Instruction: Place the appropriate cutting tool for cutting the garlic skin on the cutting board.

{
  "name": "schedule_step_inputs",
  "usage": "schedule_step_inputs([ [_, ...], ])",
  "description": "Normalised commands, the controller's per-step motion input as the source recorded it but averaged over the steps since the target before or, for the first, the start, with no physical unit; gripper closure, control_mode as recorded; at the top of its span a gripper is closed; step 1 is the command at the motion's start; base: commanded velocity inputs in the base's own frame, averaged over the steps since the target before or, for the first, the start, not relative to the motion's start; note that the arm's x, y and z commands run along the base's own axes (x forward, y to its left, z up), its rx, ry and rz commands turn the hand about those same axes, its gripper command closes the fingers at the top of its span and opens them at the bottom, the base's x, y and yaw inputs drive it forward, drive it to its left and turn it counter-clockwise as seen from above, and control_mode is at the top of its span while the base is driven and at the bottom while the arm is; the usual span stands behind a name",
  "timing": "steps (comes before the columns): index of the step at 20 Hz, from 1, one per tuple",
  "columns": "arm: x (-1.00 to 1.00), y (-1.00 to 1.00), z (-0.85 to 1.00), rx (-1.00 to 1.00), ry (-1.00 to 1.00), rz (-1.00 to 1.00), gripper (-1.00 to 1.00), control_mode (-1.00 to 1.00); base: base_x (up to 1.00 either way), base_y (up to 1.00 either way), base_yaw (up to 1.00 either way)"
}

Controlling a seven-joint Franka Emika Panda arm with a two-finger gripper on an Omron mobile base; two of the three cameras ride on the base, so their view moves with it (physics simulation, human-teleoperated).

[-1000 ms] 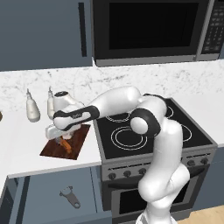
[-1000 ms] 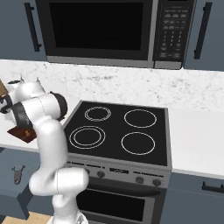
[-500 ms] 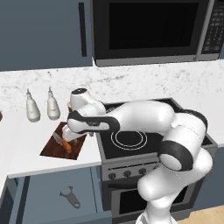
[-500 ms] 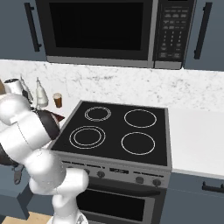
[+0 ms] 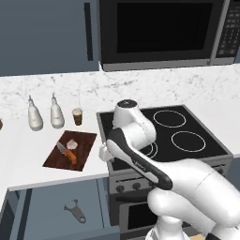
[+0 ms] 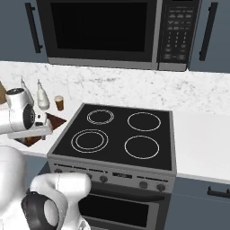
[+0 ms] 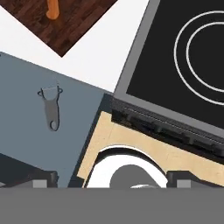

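The paring knife (image 5: 68, 153), grey blade and orange handle, lies flat on the dark reddish-brown cutting board (image 5: 83, 153), just in front of the pale garlic bulb (image 5: 72, 144). My gripper (image 5: 104, 153) hangs to the right of the board, over the counter edge by the stove's front-left corner, apart from the knife. In the hand view the gripper (image 7: 116, 178) is open, its dark fingertips (image 7: 44, 177) wide apart with nothing between them. A corner of the cutting board (image 7: 74, 19) and the end of the knife's orange handle (image 7: 53, 8) show at the top left of that view.
A dark grey Y-shaped peeler (image 5: 75, 210) lies in the open drawer (image 5: 37, 211) under the counter. Two bottles (image 5: 33, 117) and a small cup (image 5: 77, 116) stand behind the board. The black stove (image 5: 183, 136) is to the right, with the microwave (image 5: 159, 28) above it.
My gripper has let go of the knife, which now rests on the board. The hand has drawn back to the right, away from the board, and the arm has folded toward the stove.
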Motion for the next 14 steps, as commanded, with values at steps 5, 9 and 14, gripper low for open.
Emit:
schedule_step_inputs([
  [5, -1.0, -0.78, 0.22, 0.01, -0.01, -0.06, -1.0, -1.0, 0.0, 0.0, 0.0],
  [9, -1.0, -0.65, 0.17, 0.02, -0.04, -0.08, -1.0, -1.0, 0.0, 0.0, 0.0],
  [14, -1.0, -0.35, 0.38, 0.01, -0.11, -0.15, -1.0, -1.0, 0.0, 0.0, 0.0],
])
